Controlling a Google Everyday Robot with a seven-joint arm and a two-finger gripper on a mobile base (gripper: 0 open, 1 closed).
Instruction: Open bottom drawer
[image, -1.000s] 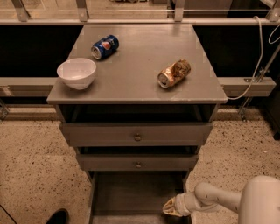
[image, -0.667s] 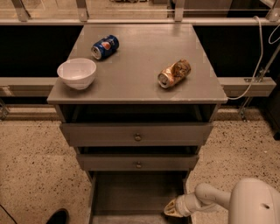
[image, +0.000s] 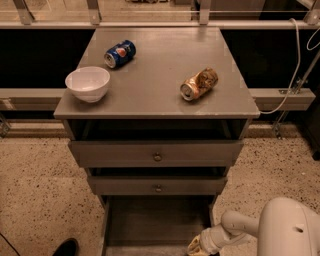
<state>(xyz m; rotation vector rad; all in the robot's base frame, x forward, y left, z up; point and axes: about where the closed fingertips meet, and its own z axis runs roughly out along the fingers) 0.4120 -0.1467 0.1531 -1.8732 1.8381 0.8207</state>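
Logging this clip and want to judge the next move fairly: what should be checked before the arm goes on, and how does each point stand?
1. Bottom drawer pulled out, inside showing: ok.
2. Gripper low at the drawer's front right corner: ok.
3. Gripper's hold on the drawer: cannot tell.
4. Middle drawer and top drawer above, not in the way of the arm: ok.
5. White bowl, blue can and gold can resting on the cabinet top, away from the arm: ok.
6. Dark object on the floor left of the drawer, clearance: cannot tell.
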